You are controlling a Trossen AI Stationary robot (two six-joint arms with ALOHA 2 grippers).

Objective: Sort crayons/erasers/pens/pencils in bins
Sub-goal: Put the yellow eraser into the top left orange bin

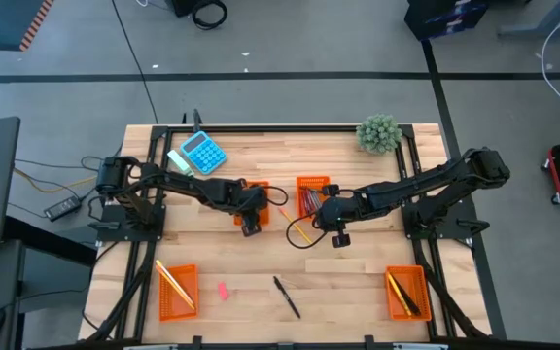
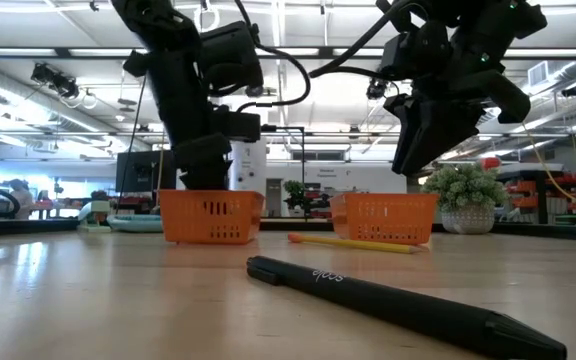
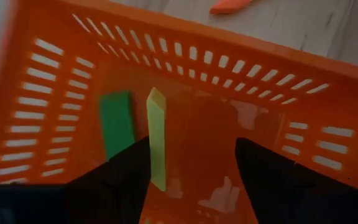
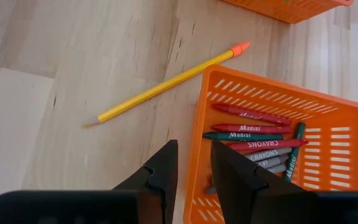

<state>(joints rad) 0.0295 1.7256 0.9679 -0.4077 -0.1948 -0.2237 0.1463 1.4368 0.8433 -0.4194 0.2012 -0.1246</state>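
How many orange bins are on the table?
4: two mid-table, one under the left arm and one by the right arm; one front left; one front right.

blue calculator (image 1: 203,153), small potted plant (image 1: 378,133), wooden table (image 1: 358,282)

A: Was the light even? 
B: Mostly; ceiling strip lights (image 2: 298,45) glowed bright behind the arms, leaving them silhouettes.
A: Any blur? 
B: The black pen (image 2: 398,305) nearest the lens was soft, and the yellow eraser (image 3: 156,137) between the left gripper's (image 3: 191,180) fingers smeared.
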